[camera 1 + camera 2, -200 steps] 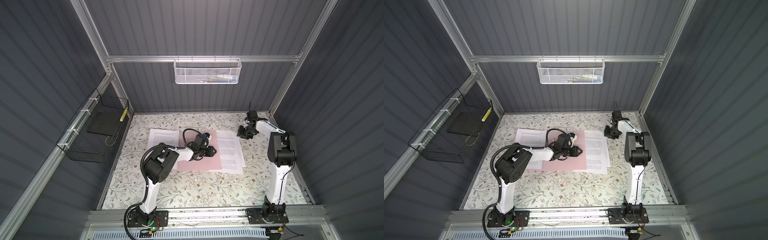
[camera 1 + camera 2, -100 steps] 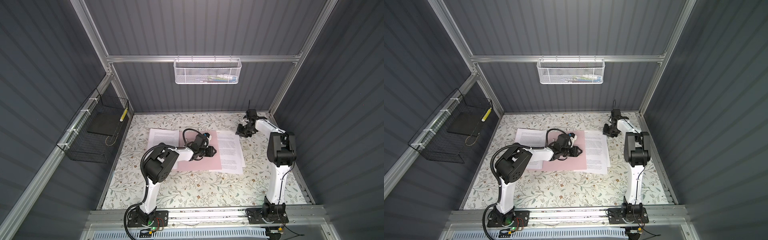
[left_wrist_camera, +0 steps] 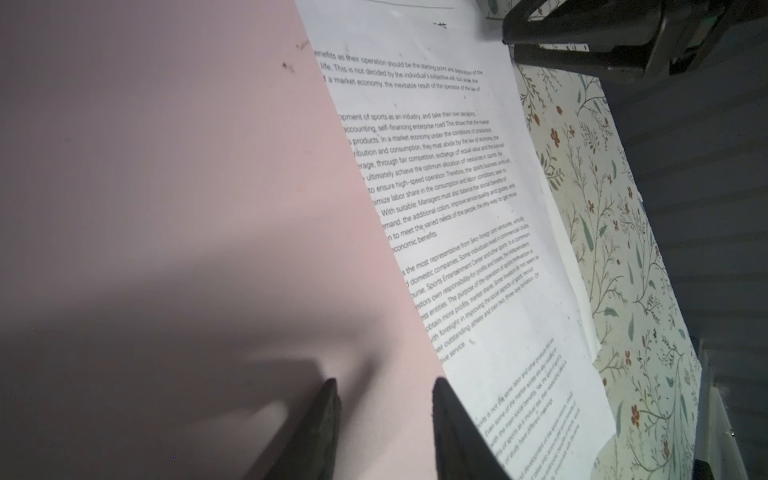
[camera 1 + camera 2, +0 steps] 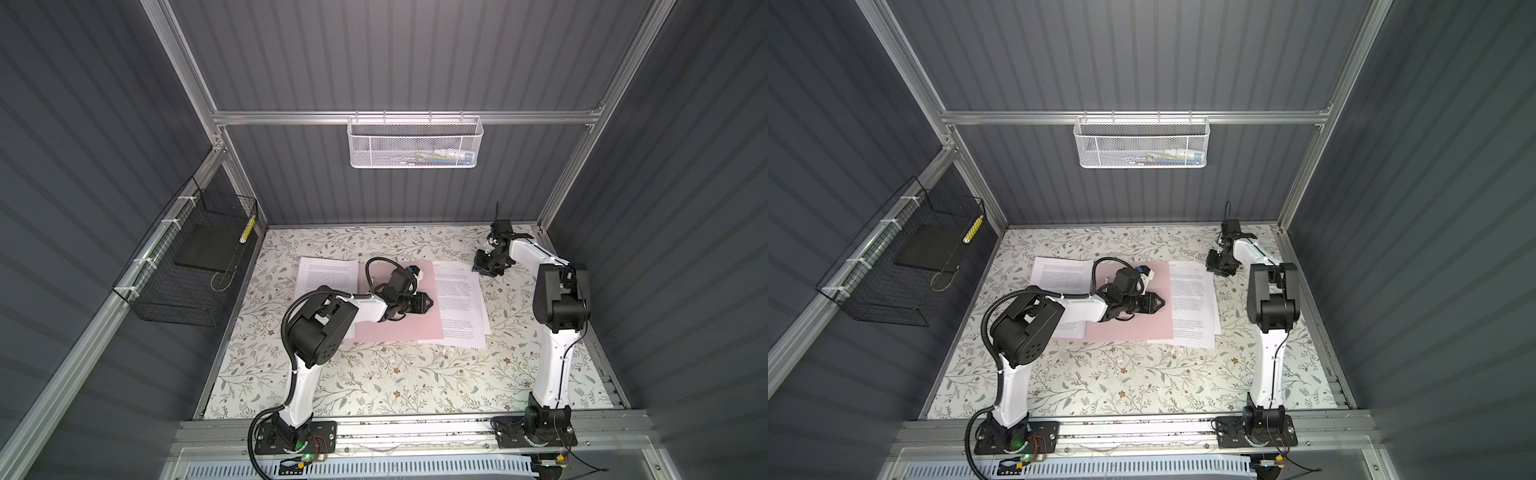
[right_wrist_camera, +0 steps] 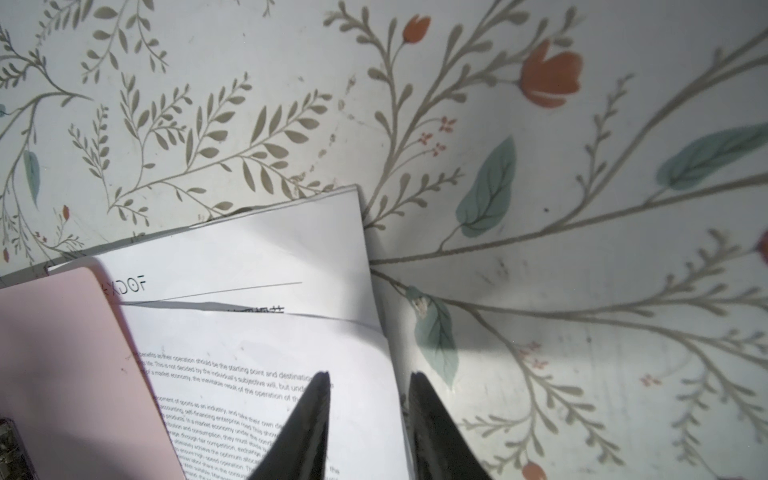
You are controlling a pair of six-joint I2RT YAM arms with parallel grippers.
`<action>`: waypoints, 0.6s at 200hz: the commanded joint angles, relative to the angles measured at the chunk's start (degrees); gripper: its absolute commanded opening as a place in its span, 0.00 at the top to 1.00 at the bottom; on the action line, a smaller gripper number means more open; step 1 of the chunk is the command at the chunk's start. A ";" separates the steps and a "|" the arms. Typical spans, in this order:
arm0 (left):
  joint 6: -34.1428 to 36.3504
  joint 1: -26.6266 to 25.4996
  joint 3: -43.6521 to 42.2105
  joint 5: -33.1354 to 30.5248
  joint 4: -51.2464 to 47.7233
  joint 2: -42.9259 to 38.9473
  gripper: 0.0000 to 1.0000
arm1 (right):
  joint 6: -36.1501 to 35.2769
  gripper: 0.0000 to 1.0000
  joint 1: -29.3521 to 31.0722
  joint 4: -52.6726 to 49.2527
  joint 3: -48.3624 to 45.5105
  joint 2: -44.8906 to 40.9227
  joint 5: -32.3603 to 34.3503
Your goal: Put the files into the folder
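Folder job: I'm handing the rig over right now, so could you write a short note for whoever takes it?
Left gripper: open, empty, tips low over the pink folder near the edge beside the paper stack.
Right gripper: open, empty, tips astride the stack's outer edge near its far corner.
Folder lies flat in the middle of the table, overlapping that stack; another sheet lies on its other side.
Done: no sheet can be seen inside the folder.
Left: get all the sheets in.
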 commanded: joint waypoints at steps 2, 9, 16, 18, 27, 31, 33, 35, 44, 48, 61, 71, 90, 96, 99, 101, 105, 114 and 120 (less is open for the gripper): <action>-0.91 -0.42 -0.31 -0.15 -0.86 2.01 0.61 | -0.20 0.64 0.42 -3.06 2.86 2.33 0.36; -0.92 -0.38 -0.35 -0.16 -0.77 1.88 0.60 | -0.47 0.64 0.49 -3.49 3.39 2.64 0.39; -0.91 -0.37 -0.38 -0.19 -0.77 1.98 0.60 | -0.49 0.64 0.48 -3.52 3.41 2.70 0.45; -0.91 -0.39 -0.36 -0.16 -0.77 1.96 0.60 | -0.53 0.64 0.50 -3.47 3.41 2.73 0.57; -0.92 -0.45 -0.35 -0.24 -0.77 1.99 0.60 | -0.56 0.64 0.51 -3.48 3.41 2.64 0.43; -0.91 -0.45 -0.42 -0.21 -0.82 1.96 0.60 | -0.57 0.64 0.51 -3.52 3.41 2.70 0.43; -0.91 -0.45 -0.37 -0.28 -0.85 1.96 0.60 | -0.57 0.64 0.51 -3.54 3.45 2.73 0.43; -0.91 -0.45 -0.36 -0.27 -0.86 1.98 0.60 | -0.57 0.64 0.51 -3.54 3.49 2.79 0.41; -0.91 -0.42 -0.40 -0.24 -0.77 1.99 0.60 | -0.60 0.64 0.51 -4.14 4.11 3.13 0.58; -0.93 -0.45 -0.39 -0.28 -0.84 2.03 0.60 | -0.49 0.64 0.51 -4.53 4.42 3.31 0.67; -0.95 -0.45 -0.35 -0.29 -0.86 1.96 0.60 | -0.69 0.64 0.72 -5.91 5.95 4.06 1.82; -1.00 -0.40 -0.45 -0.41 -0.86 1.88 0.60 | -0.84 0.64 0.94 -6.55 6.59 4.52 2.69; -1.00 -0.43 -0.53 -0.55 -0.78 1.85 0.60 | -0.97 0.64 0.97 -6.08 6.40 4.23 0.79; -1.00 -0.42 -0.57 -0.48 -0.77 1.87 0.60 | -0.95 0.64 1.03 -5.76 6.16 4.16 0.18; -1.00 -0.37 -0.50 -0.49 -0.77 1.94 0.60 | -0.94 0.65 1.03 -5.62 6.12 4.12 -0.19; -1.00 -0.43 -0.41 -0.48 -0.77 1.95 0.60 | -0.93 0.65 1.03 -5.54 6.06 4.08 -0.47; -1.08 -0.44 -0.38 -0.43 -0.77 2.05 0.60 | -0.85 0.65 1.03 -5.37 5.98 4.05 -1.04; -1.09 -0.37 -0.23 -0.30 -0.84 2.13 0.60 | -0.67 0.65 1.03 -5.00 5.72 3.93 -2.15; -1.09 -0.36 -0.16 -0.32 -0.81 2.22 0.60 | -0.74 0.65 1.12 -4.16 5.13 3.74 -3.14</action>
